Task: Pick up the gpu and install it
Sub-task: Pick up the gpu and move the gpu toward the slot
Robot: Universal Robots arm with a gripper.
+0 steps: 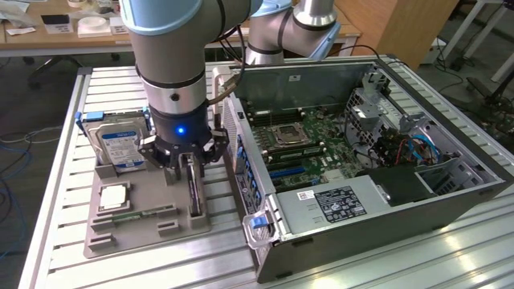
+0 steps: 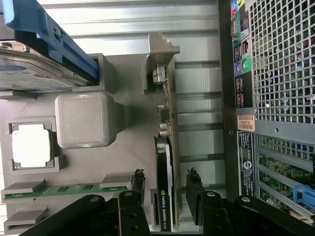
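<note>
End effector [image 2: 166,173], jaws apart, astride gpu [image 2: 163,152]

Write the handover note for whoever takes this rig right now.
The claw is open and low over the gpu, one finger on each side of the card, not closed on it.
The gpu stands on edge in its slot of the grey parts tray, beside the open computer case.
Done: claw lined up astride the card.
Left: gpu not yet gripped, lifted or seated in the case.
</note>
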